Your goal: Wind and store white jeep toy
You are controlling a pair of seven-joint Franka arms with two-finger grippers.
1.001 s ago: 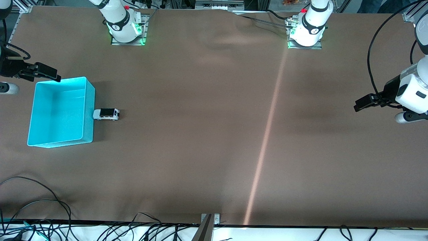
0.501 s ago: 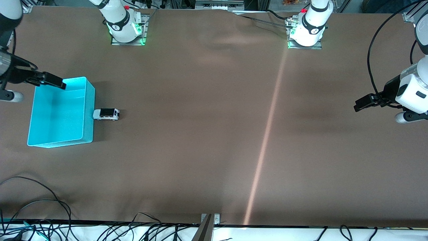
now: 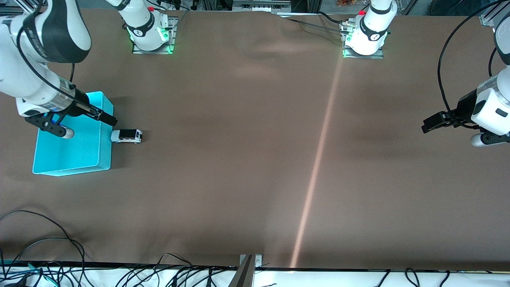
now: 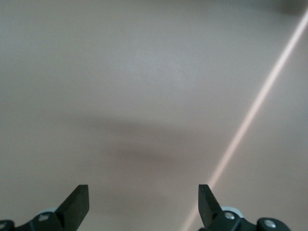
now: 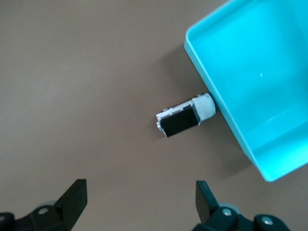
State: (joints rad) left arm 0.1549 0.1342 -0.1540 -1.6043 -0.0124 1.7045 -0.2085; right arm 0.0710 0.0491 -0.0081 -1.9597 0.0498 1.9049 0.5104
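1. The white jeep toy [image 3: 126, 136] [image 5: 185, 116] is the smallest item on the brown worktop [image 3: 255, 159], which carries everything else.
2. The turquoise bin [image 3: 71, 133] [image 5: 250, 82] is placed near the worktop edge at the right arm's end.
3. The right tool [image 3: 104, 116] [image 5: 139, 202] is held with its fingers spread, over the bin's wall just beside the toy.
4. The left tool [image 3: 431, 123] [image 4: 143, 204] is held spread over bare worktop at the left arm's end, where that arm waits.
5. The toy is seen on its wheels, its nose touching the bin's outer wall.
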